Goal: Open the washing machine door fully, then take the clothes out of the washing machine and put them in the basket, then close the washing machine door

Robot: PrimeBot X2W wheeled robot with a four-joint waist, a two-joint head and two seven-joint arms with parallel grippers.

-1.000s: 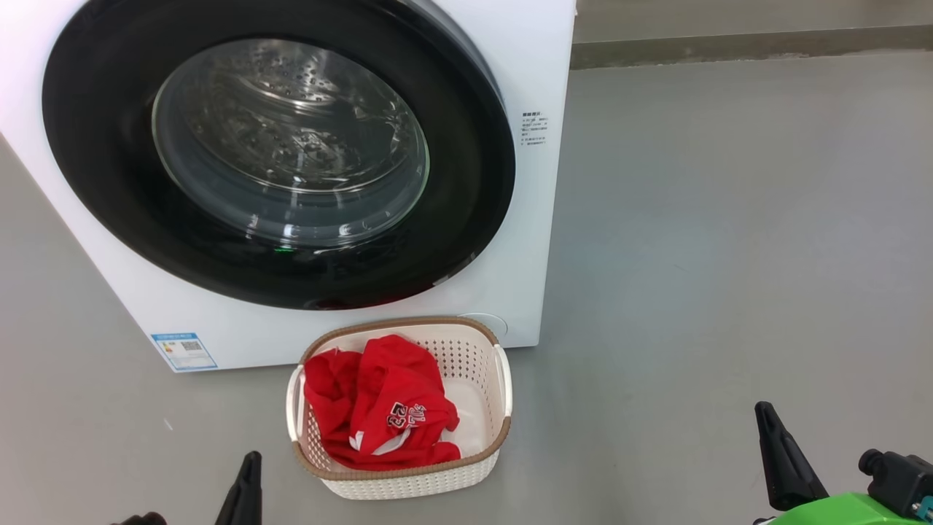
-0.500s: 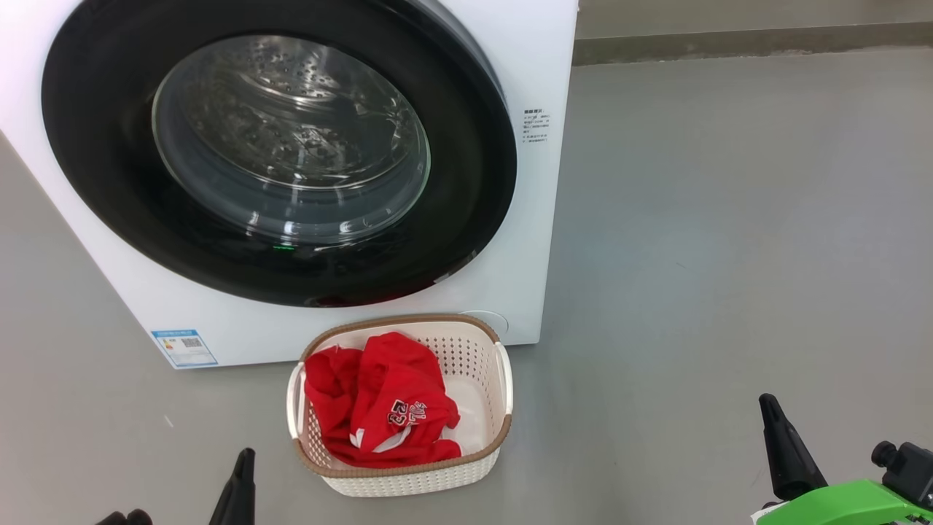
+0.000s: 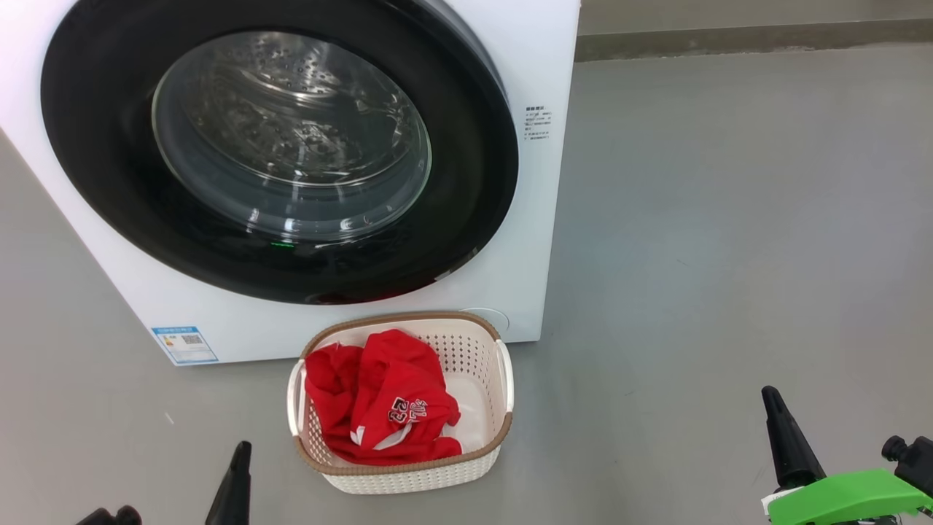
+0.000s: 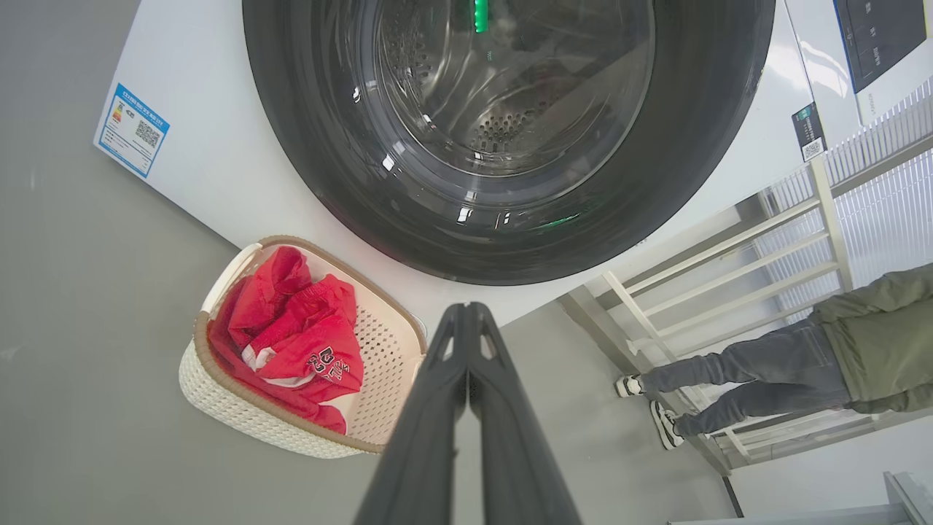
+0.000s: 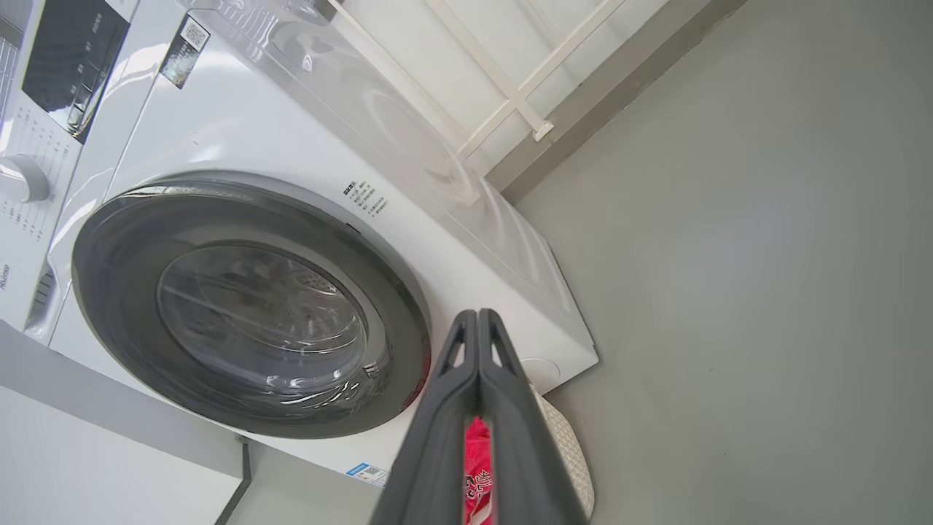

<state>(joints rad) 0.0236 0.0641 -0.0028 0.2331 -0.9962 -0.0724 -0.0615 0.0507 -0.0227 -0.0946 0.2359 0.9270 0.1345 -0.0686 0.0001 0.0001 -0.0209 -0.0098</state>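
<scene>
Lower edge of head view: two grippers, one per arm; left gripper [image 3: 240, 458] at lower left, right gripper [image 3: 770, 397] at lower right beside one green fitting [image 3: 845, 496]; fingers of each pressed together to a single point, confirmed in both wrist views [image 4: 466, 312] [image 5: 477, 317]; nothing clamped in either; both well apart from the basket.

Lower centre, between the grippers and a little farther: one basket [image 3: 408, 481] standing upright on the grey floor [image 3: 729, 219]; two white side handles; one brown rim; one bundle of red clothes [image 3: 383, 401] crumpled inside, filling the left portion, printed lettering facing up; pale basket floor bare at the right.

Directly behind, near the basket's far rim: one washing machine [image 3: 536, 233]; one blue-and-white label [image 3: 184, 344] at its lower left corner; one washing machine door [image 3: 95, 146] lying closed against the front; steel drum seen through the glass, no red fabric inside.

Far right of left wrist view: one person [image 4: 765, 372], legs and two shoes, standing by one white rail frame [image 4: 729, 262].
</scene>
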